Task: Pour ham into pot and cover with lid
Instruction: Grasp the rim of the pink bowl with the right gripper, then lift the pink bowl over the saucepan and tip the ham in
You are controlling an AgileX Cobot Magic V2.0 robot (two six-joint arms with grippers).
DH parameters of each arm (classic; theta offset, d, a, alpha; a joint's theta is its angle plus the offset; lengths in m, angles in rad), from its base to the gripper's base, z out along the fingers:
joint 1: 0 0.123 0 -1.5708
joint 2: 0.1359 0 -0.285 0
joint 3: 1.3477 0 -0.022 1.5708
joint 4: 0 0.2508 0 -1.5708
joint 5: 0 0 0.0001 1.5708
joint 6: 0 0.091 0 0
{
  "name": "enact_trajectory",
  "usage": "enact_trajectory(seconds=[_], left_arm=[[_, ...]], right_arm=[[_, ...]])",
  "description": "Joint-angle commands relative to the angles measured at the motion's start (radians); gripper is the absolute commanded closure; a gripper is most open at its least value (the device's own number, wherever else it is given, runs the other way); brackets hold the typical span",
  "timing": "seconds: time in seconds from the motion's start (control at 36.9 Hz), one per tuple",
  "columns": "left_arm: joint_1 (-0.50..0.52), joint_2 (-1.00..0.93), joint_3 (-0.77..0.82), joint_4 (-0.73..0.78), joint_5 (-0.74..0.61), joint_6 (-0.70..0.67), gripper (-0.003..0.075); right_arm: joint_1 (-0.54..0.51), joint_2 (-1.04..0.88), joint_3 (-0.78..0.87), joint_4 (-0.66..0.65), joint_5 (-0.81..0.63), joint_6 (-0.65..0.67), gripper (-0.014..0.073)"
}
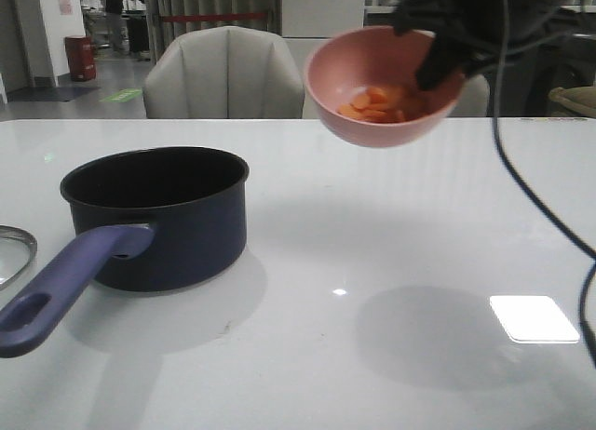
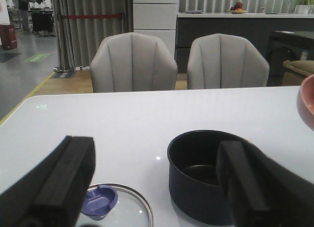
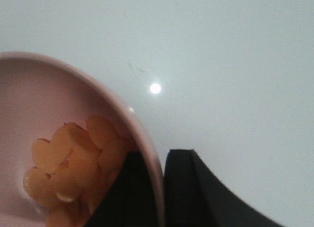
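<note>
The dark navy pot (image 1: 166, 216) stands on the table's left with its purple-blue handle (image 1: 58, 295) toward me; it is empty inside (image 2: 203, 160). My right gripper (image 1: 436, 65) is shut on the rim of a pink bowl (image 1: 382, 86), held high above the table right of the pot and tilted toward me. Orange-pink ham pieces (image 1: 377, 102) lie in the bowl; they also show in the right wrist view (image 3: 73, 160), with one finger inside the wall (image 3: 125, 197) and one outside. The lid (image 2: 125, 207) with its blue knob (image 2: 99, 202) lies flat left of the pot. My left gripper (image 2: 157, 187) is open and empty on the near side of lid and pot.
Only the lid's rim (image 1: 17, 253) shows at the front view's left edge. Grey chairs (image 1: 223, 74) stand behind the table's far edge. A black cable (image 1: 531, 183) hangs from the right arm over the table's right side.
</note>
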Motion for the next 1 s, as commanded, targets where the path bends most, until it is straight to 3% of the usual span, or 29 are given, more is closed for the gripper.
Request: enact_trajectory(seconds=[0.0, 0.22, 0.52, 0.76, 0.98], left_arm=[[-0.006, 0.012, -0.028, -0.005, -0.072, -0.005, 0.0168], [-0.006, 0.012, -0.028, -0.005, -0.072, -0.005, 0.0168], [-0.006, 0.012, -0.028, -0.005, -0.072, -0.005, 0.0168], [-0.006, 0.012, -0.028, -0.005, -0.072, -0.005, 0.0168], [-0.006, 0.012, -0.028, -0.005, -0.072, -0.005, 0.0168]], right_arm=[[0.081, -0.046, -0.043, 0.005, -0.183, -0.015, 0.0457], [0.215, 0.007, -0.044, -0.01, -0.512, -0.015, 0.0457], [0.274, 0.177, -0.044, -0.258, -0.946, -0.054, 0.0457], [0.318, 0.26, -0.048, -0.246, -1.119, -0.374, 0.0457], [0.387, 0.321, -0.1, -0.115, -1.185, -0.705, 0.0457]])
